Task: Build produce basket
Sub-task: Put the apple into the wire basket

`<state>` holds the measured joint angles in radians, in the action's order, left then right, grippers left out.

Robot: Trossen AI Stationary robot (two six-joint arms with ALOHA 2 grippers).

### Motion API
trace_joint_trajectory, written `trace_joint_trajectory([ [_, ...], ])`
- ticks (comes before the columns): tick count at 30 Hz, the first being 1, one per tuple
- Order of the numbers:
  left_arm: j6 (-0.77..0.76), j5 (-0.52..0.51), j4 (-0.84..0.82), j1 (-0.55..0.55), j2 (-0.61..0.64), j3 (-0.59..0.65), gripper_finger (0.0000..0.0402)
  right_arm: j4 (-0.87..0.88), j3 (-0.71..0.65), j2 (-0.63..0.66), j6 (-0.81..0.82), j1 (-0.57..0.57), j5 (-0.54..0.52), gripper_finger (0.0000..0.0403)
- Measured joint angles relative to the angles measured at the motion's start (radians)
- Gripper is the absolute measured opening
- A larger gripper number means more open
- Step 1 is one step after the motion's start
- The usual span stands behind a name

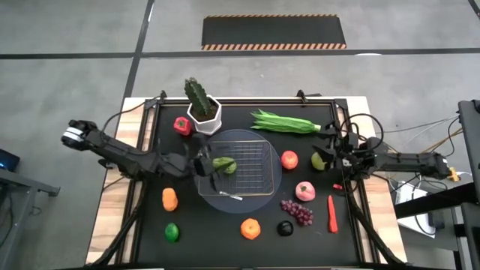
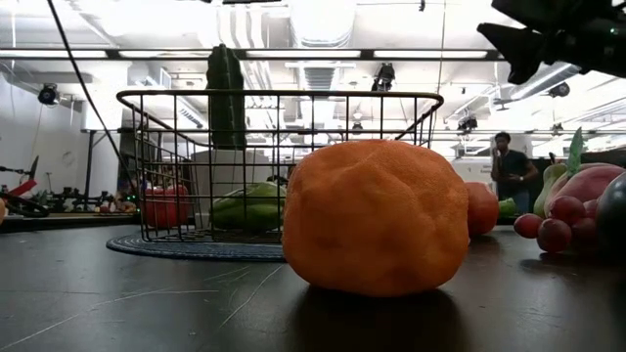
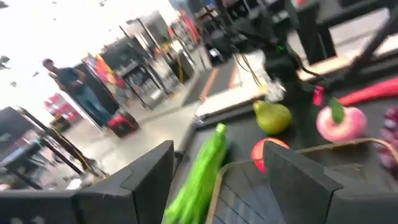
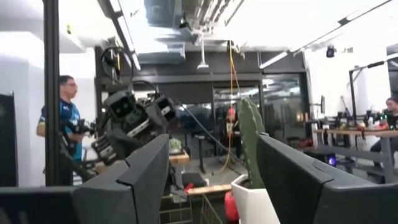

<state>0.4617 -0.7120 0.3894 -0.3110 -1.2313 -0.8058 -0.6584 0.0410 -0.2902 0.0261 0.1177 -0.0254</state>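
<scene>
My left claw point(image 1: 204, 166) hangs released over the shallow silver wire-mesh basket point(image 1: 259, 187), one green pepper point(image 1: 224, 165) already inside. Swinging out carelessly, I risk clipping the rim. My right claw point(image 1: 335, 154) waits open beside the yellow-green pear point(image 1: 319, 160).

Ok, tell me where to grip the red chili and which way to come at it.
Grip the red chili at mid-length, coming straight down from above. It lies flat and slim on the mat, long axis running toward and away from the table's front, so the fingers should close across its narrow width.
</scene>
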Motion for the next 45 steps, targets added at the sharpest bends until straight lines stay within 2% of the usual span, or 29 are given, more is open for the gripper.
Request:
trace_joint_trajectory([
  [5, 0.076, 0.0, 0.134, 0.01, 0.033, 0.054, 0.0228, 0.018, 0.074, -0.107, -0.02, 0.0, -0.001, 0.0224],
  [10, 0.183, -0.003, 0.223, 0.012, 0.048, 0.091, 0.0228, 0.2, 0.198, -0.188, -0.031, 0.0, -0.001, 0.0224],
  [14, 0.266, -0.004, 0.239, 0.012, 0.053, 0.096, 0.0228, 0.467, 0.331, -0.227, -0.018, 0.0, -0.004, 0.0232],
  [17, 0.311, -0.005, 0.249, 0.013, 0.057, 0.096, 0.0228, 0.732, 0.447, -0.251, -0.005, 0.0, -0.036, 0.025],
  [22, 0.363, -0.03, 0.258, 0.013, 0.058, 0.097, 0.0228, 1.149, 0.588, -0.311, 0.14, -0.001, -0.053, 0.0284],
  [26, 0.364, -0.032, 0.257, 0.015, 0.058, 0.102, 0.0228, 1.234, 0.599, -0.36, 0.222, -0.02, -0.02, 0.0296],
  [31, 0.365, -0.033, 0.26, 0.015, 0.058, 0.133, 0.0228, 1.337, 0.591, -0.449, 0.29, -0.03, -0.02, 0.029],
  [38, 0.468, -0.103, 0.363, 0.015, 0.093, 0.172, 0.0228, 1.312, 0.591, -0.59, 0.252, -0.033, -0.02, 0.0279],
  [45, 0.461, -0.111, 0.36, 0.015, 0.133, 0.179, 0.0228, 1.26, 0.592, -0.686, 0.253, -0.033, -0.019, 0.0298],
])
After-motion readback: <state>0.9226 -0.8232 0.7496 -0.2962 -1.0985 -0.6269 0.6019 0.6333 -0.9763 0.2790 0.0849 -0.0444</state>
